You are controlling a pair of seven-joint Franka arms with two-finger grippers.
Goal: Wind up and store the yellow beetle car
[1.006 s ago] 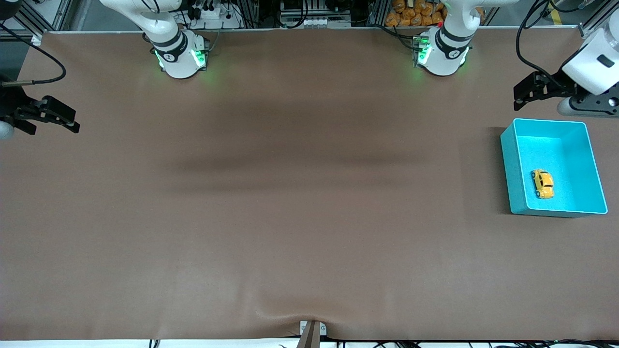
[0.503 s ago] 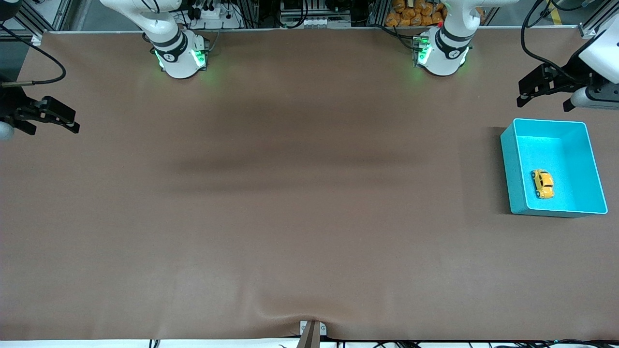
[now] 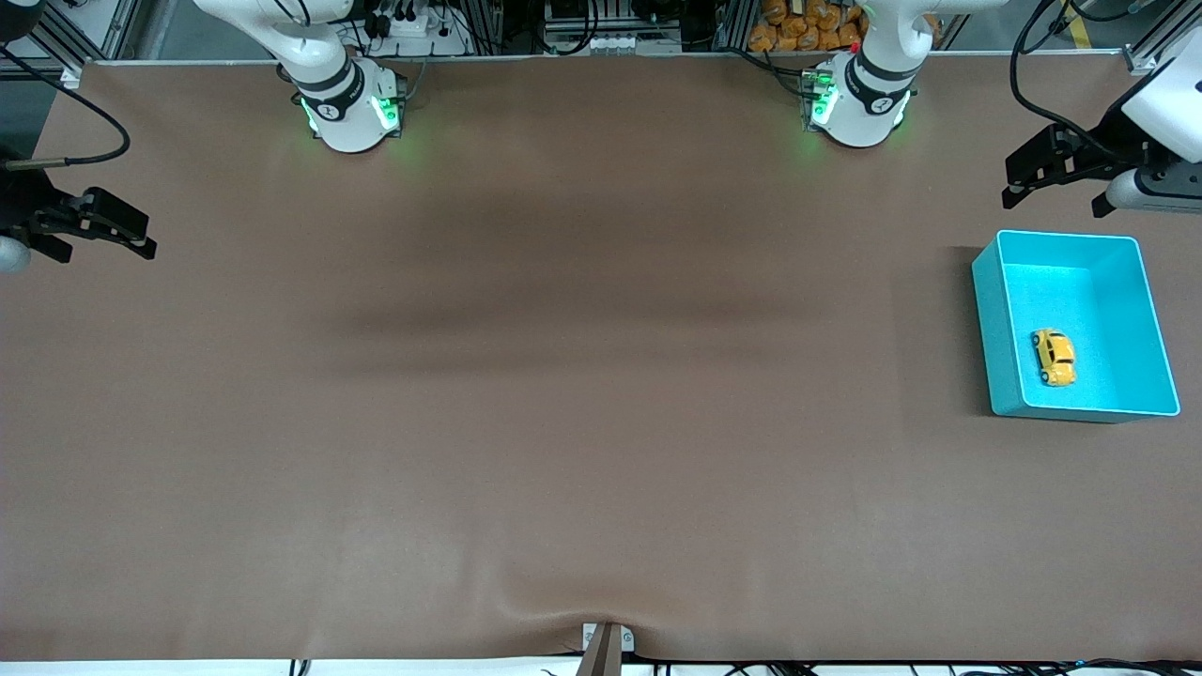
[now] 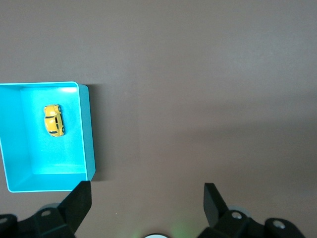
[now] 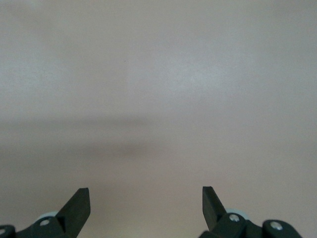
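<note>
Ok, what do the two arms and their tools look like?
Both arms are glossy white with black joint bands and green lights at the bases. The left tool and right tool are matte black with two wedge-shaped fingers and silver screws. Black cables loop to each wrist.

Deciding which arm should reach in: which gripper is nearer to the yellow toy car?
Left. The left gripper hangs open above the table beside the teal bin holding the yellow toy car. The right gripper waits open at the right arm's end of the table.

Yellow beetle car (image 3: 1055,357) inside teal bin (image 3: 995,319) at left arm's end of table (image 3: 563,376)
</note>
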